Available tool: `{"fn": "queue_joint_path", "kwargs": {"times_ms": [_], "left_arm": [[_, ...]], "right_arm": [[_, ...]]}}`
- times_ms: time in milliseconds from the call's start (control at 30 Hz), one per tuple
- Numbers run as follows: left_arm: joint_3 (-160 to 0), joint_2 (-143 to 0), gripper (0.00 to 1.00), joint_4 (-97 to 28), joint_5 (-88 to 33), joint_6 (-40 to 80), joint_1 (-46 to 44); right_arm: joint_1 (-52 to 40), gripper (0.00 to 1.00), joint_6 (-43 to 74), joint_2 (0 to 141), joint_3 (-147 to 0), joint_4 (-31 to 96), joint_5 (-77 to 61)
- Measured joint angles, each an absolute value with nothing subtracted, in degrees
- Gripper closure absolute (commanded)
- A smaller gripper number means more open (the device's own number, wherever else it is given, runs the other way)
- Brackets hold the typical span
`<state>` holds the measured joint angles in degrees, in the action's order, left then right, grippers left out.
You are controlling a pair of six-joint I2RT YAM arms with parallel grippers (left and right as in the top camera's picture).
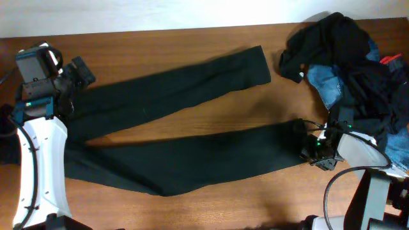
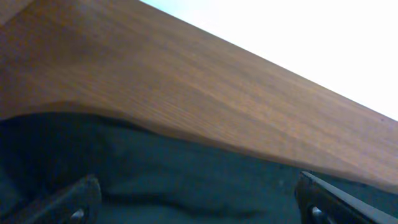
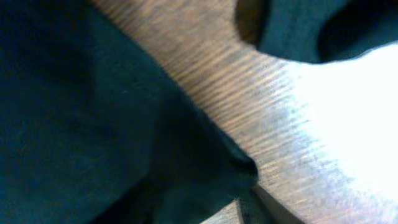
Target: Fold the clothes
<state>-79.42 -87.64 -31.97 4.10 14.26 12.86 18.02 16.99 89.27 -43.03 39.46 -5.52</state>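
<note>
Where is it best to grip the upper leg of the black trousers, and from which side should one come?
I would take the upper leg of the black trousers at its cuff, coming from the right over the bare table. The leg lies flat and straight, and that hem is its free end, apart from the clothes pile.

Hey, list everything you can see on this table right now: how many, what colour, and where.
trousers: one, black, spread across the middle, legs pointing right
dark garments: heap, count unclear, black, far right corner
jeans: one, blue denim, in that heap
red piece: one, red, barely showing at the heap's right edge
table: one, brown wood, under everything
left pincer: one, black, open, at the trousers' left end
right pincer: one, black, at the near leg's cuff, grip unclear
</note>
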Motion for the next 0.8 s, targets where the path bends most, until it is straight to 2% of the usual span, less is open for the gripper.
{"fn": "queue_joint_path", "kwargs": {"times_ms": [67, 133, 467, 800], "left_arm": [[-79.4, -87.6, 0.01, -32.0, 4.7, 14.3, 12.9], [-79.4, -87.6, 0.01, -32.0, 4.9, 14.3, 12.9], [-79.4, -87.6, 0.01, -32.0, 5.3, 14.3, 12.9], [-79.4, -87.6, 0.01, -31.9, 5.4, 14.3, 12.9]], "right_arm": [[18.0, 0.86, 16.6, 89.3, -42.9, 39.2, -5.4], [18.0, 0.96, 16.4, 89.3, -42.8, 38.8, -5.7], [18.0, 0.96, 16.5, 89.4, -45.6, 42.4, -6.3], [13.6, 0.96, 14.5, 89.8, -68.2, 48.2, -6.0]]}}
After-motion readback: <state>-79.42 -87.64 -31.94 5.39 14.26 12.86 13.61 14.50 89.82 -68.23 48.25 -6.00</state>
